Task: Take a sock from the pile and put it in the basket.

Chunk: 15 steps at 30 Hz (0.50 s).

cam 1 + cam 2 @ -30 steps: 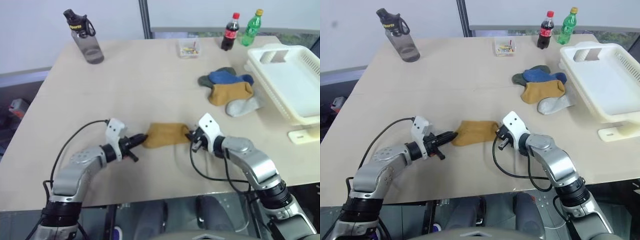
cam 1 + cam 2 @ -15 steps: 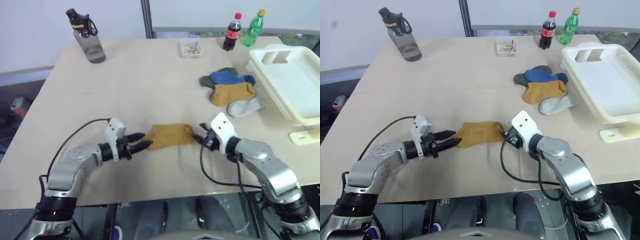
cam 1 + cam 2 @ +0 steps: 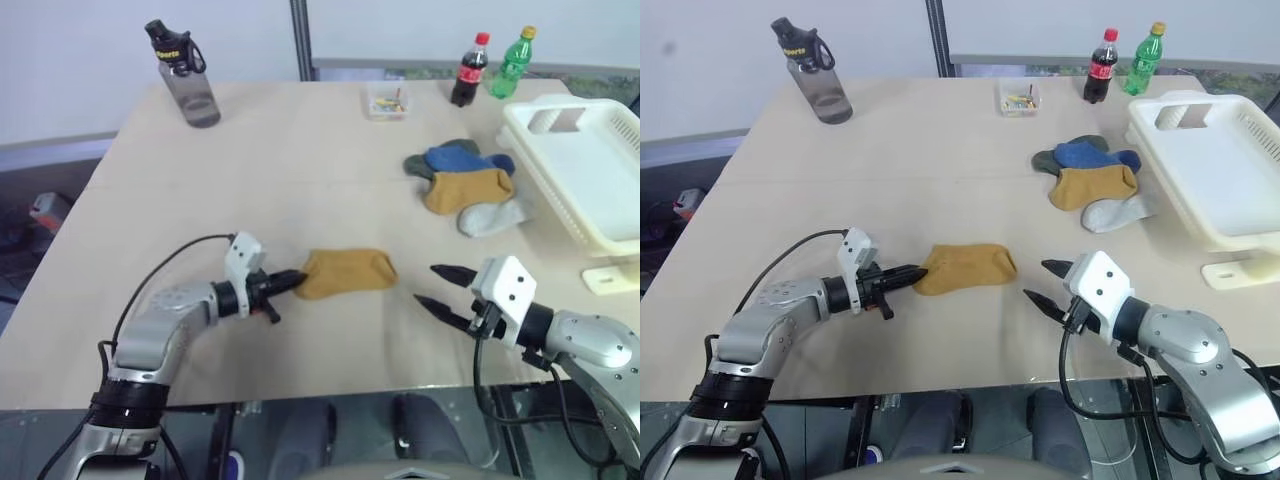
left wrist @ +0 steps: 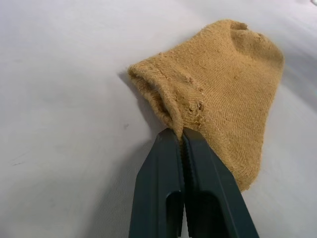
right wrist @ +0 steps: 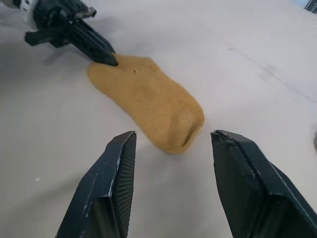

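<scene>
A mustard-yellow sock lies flat on the table near the front, apart from the pile. My left gripper is shut on its cuff edge, and the fabric puckers at the fingertips in the left wrist view. My right gripper hovers open a little to the right of the sock's toe, with nothing between its fingers. The pile of blue, dark green, mustard and light grey socks sits at the back right. The cream-white basket stands just right of the pile.
A grey water bottle stands at the back left. A small clear box, a cola bottle and a green bottle line the back edge. A cream plastic piece lies near the right edge.
My right gripper let go of the sock's toe, opened and drew back to the right and up. My left gripper opened briefly, then shut again on the cuff.
</scene>
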Tool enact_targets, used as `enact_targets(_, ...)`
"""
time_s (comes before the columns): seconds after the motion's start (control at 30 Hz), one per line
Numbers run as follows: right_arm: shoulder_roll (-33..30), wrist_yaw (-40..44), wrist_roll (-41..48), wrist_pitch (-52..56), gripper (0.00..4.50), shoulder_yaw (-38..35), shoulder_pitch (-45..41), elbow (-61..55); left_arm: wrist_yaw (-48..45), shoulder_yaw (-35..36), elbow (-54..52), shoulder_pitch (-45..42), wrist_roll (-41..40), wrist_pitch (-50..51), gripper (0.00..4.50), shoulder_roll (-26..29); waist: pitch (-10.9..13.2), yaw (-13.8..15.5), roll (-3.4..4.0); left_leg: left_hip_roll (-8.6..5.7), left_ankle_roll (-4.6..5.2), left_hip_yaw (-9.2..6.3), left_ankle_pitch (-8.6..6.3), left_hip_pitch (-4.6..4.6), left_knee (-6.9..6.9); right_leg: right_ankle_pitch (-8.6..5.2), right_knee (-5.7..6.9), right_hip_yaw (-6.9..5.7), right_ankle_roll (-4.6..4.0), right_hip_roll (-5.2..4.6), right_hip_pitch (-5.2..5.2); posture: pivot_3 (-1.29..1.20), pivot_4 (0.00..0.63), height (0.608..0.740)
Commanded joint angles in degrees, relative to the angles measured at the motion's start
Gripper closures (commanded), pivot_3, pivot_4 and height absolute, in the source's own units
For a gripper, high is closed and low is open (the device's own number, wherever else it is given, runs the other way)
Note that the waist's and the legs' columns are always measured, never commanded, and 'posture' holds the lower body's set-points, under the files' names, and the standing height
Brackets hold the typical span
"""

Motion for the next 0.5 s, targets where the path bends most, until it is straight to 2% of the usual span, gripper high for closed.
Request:
enact_targets(0.03,0.5,-0.7,2.5,-1.2,0.50,-2.8,0.7,-3.1,-2.5,2.6,0.9,-0.5,-0.6,-0.4,4.50,2.7,0.0,0.0,0.00,0.03,0.00,0.00,0.00,0.00,0.00,0.00,0.00,0.00,0.00,0.03,0.00,0.00,0.150,0.740)
enact_targets(0.07,0.5,-0.7,2.9,-1.1,0.05,-2.8,0.8,-3.2,-2.8,2.7,1.0,-0.5,-0.8,-0.4,4.50,3.0,0.0,0.0,0.00,0.06,0.00,0.00,0.00,0.00,0.00,0.00,0.00,0.01,-0.01,0.05,0.00,0.00,0.150,0.740)
enact_targets(0.2,0.3,-1.1,4.2,-1.2,0.05,-4.2,2.3,-4.3,-2.2,6.4,1.0,-0.1,-1.4,-1.6,4.50,4.0,0.0,0.2,-0.04,0.08,0.00,0.02,0.00,-0.01,0.00,0.00,-0.02,0.02,-0.01,0.04,0.00,0.00,0.150,0.740)
enact_targets(0.27,0.2,-1.5,4.5,-1.6,0.05,-5.5,3.4,-4.8,-0.8,12.1,1.4,-1.6,-6.4,5.1,4.50,4.9,0.0,0.2,-0.06,0.09,0.00,0.00,0.00,-0.03,0.00,0.00,-0.03,0.00,-0.01,0.03,-0.01,0.00,0.150,0.740)
enact_targets(0.37,-0.4,-1.4,4.5,-2.4,0.05,-7.1,5.4,-5.4,-6.0,16.9,1.3,-3.5,-13.0,14.7,4.50,12.5,0.2,0.0,-0.29,0.15,0.00,-0.05,0.00,-0.05,0.00,0.00,-0.03,-0.05,-0.01,0.08,-0.02,0.00,0.150,0.740)
enact_targets(0.5,-1.0,-1.4,4.2,-3.9,0.05,-9.4,8.1,-5.9,-12.2,16.7,2.5,-12.8,-19.5,25.4,4.50,22.6,0.2,0.3,-0.30,0.15,-0.01,-0.03,0.00,-0.02,-0.01,-0.04,-0.05,-0.05,0.00,0.12,-0.01,0.00,0.150,0.740)
